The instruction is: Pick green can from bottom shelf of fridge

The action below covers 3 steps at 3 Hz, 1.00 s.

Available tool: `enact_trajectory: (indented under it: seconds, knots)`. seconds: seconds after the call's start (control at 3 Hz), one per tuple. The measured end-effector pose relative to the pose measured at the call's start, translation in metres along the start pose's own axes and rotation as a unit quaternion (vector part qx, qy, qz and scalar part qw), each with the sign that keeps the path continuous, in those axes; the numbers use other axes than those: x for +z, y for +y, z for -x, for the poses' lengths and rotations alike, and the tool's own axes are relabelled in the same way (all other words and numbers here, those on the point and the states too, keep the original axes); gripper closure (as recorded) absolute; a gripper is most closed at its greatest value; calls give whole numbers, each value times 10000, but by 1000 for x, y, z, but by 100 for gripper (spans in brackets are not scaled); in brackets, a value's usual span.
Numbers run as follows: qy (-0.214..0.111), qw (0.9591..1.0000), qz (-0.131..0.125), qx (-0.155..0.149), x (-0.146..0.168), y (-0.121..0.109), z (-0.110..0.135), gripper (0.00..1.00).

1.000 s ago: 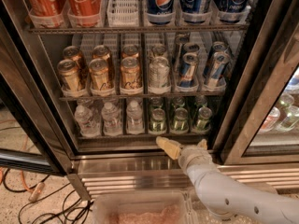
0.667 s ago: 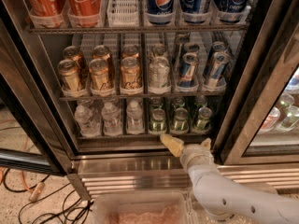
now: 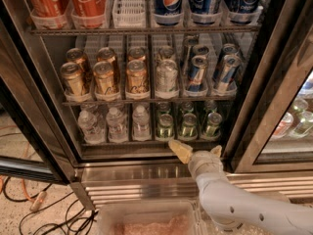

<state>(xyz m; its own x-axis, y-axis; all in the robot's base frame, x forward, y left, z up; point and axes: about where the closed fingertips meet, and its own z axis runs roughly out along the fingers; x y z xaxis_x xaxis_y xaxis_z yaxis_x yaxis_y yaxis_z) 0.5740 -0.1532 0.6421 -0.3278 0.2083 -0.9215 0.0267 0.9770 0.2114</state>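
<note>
The fridge (image 3: 274, 102) stands open in front of me. Its bottom shelf (image 3: 146, 142) holds three front pale-green cans (image 3: 188, 126) on the right, with more green cans behind them. My gripper (image 3: 197, 151) is just below and in front of the shelf edge, under the middle and right green cans. It is open and empty, with one tan finger (image 3: 179, 151) pointing up-left and the other at the right. It touches no can.
Three clear water bottles (image 3: 117, 124) fill the shelf's left lanes. Gold-brown cans (image 3: 105, 77) and blue cans (image 3: 224, 72) sit on the shelf above, large cola cans on top. The ribbed steel base (image 3: 137, 185) lies below. Cables (image 3: 34, 204) lie on the floor at left.
My gripper has moved slightly to the right, closer to the bottom shelf's edge. The cans and bottles have not moved.
</note>
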Motion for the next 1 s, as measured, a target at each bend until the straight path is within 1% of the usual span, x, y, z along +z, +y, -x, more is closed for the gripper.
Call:
enact_trajectory:
  seconds: [0.33, 0.67, 1.0]
  knots:
    - [-118, 9998, 80, 109, 0, 6, 0, 0]
    - [-82, 9996, 14, 260, 9, 3, -17, 0]
    - [49, 9990, -340, 270, 26, -22, -54, 0]
